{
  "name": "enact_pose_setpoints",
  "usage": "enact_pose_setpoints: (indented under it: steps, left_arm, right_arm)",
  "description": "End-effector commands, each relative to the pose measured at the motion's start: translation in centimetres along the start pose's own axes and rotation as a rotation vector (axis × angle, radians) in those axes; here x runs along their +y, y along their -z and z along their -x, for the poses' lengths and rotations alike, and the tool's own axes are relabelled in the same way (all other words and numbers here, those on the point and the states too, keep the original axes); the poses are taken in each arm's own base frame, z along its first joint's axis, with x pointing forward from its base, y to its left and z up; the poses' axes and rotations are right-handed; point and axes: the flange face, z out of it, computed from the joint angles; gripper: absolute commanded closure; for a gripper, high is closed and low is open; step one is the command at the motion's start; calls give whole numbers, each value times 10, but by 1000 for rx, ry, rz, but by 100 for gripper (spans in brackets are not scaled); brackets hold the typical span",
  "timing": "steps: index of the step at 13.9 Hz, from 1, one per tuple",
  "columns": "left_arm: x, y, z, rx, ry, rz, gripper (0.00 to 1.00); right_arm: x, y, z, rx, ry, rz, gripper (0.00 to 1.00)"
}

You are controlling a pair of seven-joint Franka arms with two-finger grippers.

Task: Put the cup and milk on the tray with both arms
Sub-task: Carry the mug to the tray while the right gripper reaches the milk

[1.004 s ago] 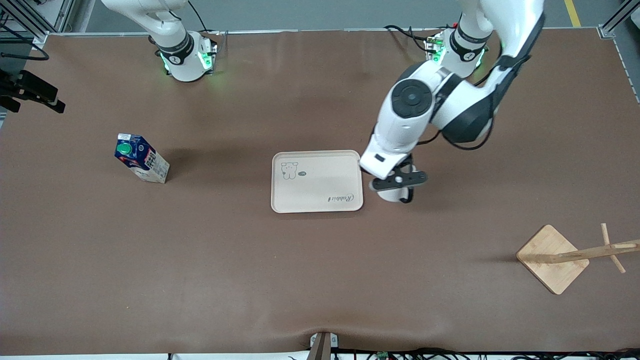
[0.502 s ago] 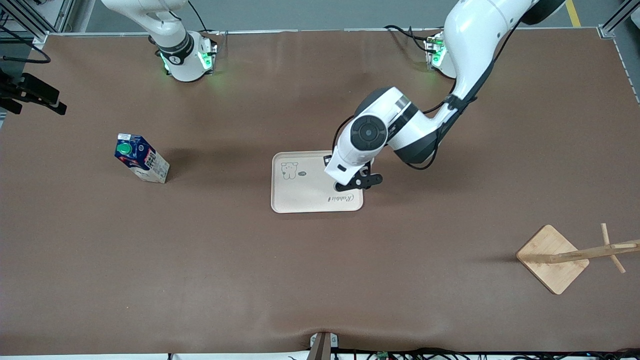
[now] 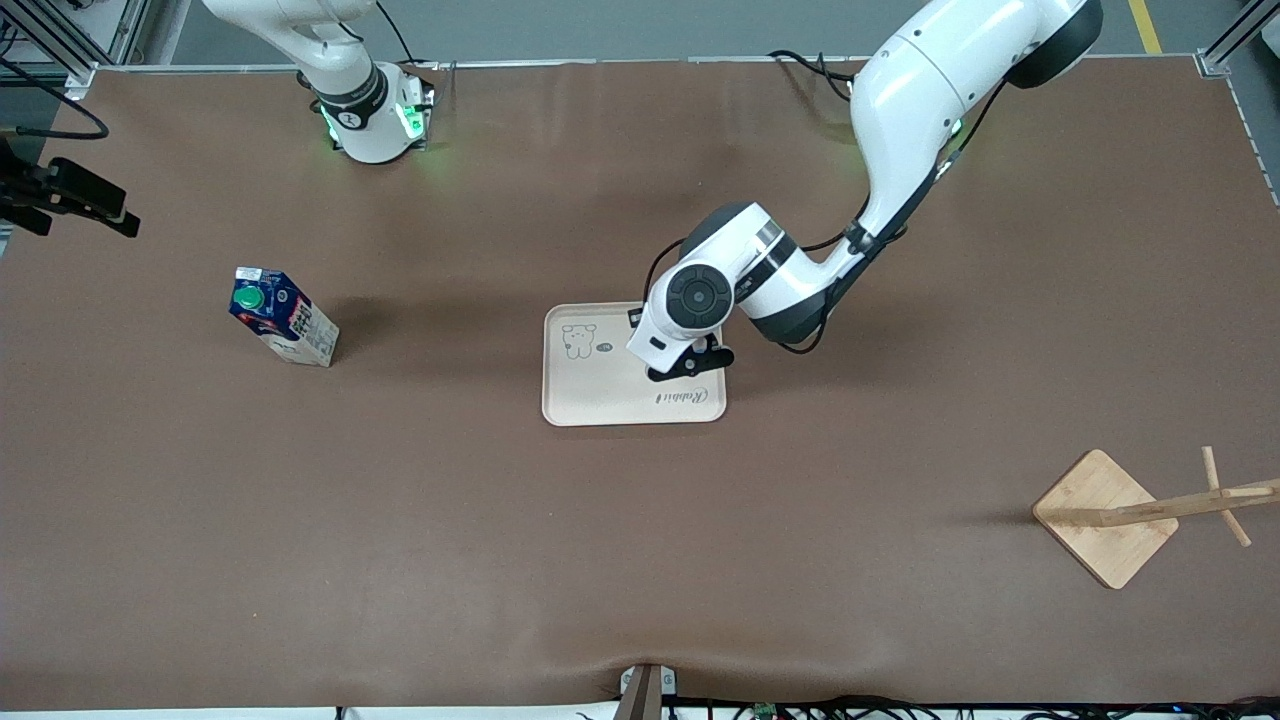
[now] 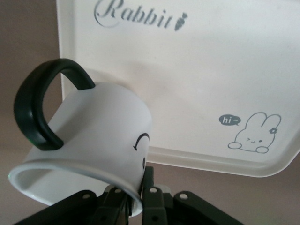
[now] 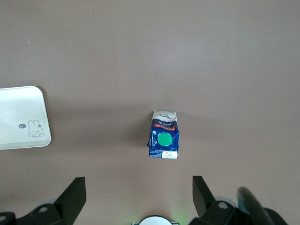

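The left pincer (image 3: 690, 362) grips the cup (image 4: 89, 140) by its rim, above the tray (image 3: 600, 395). The right pincer (image 5: 136, 194) hangs spread high over the milk (image 5: 163, 135), waiting.

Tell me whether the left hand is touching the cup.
Touching. The left wrist view shows the left hand clamped on the rim of the cup, which hangs tilted over the tray.

The left gripper (image 3: 688, 366), closed on the rim of the cup (image 4: 89, 145), now hangs over the tray (image 3: 600, 400). A second ago it was beside the tray, toward the left arm's end of the table.
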Motion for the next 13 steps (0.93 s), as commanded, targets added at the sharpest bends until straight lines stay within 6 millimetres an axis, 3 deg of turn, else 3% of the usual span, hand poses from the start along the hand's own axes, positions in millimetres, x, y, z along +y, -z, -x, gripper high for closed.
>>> enact_pose_setpoints:
  steps: [1,4,6,9,10,11,12,13]
  left_arm:
    - [10,-8,-1,-8,20,-22,100]
    - [9,-20,-8,27,28,-60,100]
    - [14,-21,-6,34,25,-57,100]
    - [15,-23,-6,34,19,-58,96]
    - [15,-22,-7,36,15,-58,74]
    - [15,-21,-6,38,12,-56,67]
    - [16,-20,-6,42,9,-57,17]
    - [16,-18,-6,45,2,-56,0]
  right_arm:
    - [12,-1,-6,-9,-29,-1,0]
    - [17,-15,-21,-10,-38,-10,0]
    - [17,-68,-59,-71,-43,-3,0]
    - [22,-76,-64,-83,-48,-2,0]
    - [24,-79,-64,-88,-50,6,0]
    - [31,-88,-68,-103,-61,7,0]
    - [40,-100,-73,-129,-73,9,0]
    - [44,-110,-77,-145,-79,9,0]
